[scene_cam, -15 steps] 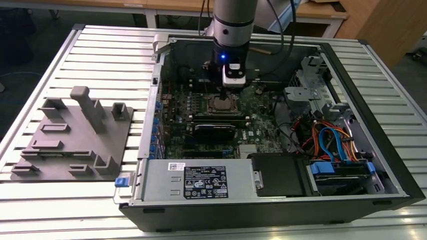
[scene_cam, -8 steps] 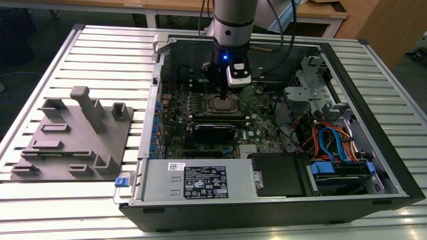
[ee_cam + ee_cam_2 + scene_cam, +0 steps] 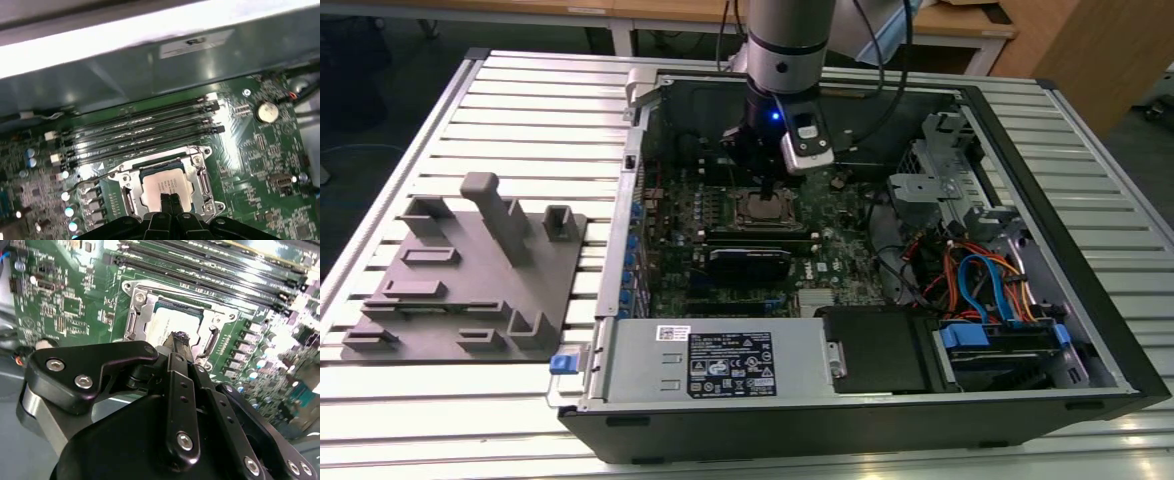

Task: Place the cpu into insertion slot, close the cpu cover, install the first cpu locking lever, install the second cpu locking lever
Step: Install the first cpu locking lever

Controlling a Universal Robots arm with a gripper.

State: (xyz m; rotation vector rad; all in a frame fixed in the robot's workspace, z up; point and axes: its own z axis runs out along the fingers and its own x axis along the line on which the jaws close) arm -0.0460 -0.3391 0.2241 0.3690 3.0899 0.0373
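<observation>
a grey fixture block (image 3: 454, 300) lies on the slatted table (image 3: 440, 410), just beside the open computer case (image 3: 854, 420)

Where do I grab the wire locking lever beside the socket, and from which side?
Take the locking lever by its free end, which juts out clear of the cpu cover over the board. Bring the gripper from above, straddling the thin wire crosswise; nearer the hinge it probably hugs the frame.

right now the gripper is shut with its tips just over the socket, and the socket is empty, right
No, the socket is not empty. The first wrist view shows the cpu seated in the insertion slot. The rest holds: the gripper is shut, with its tips just over the socket.
</observation>
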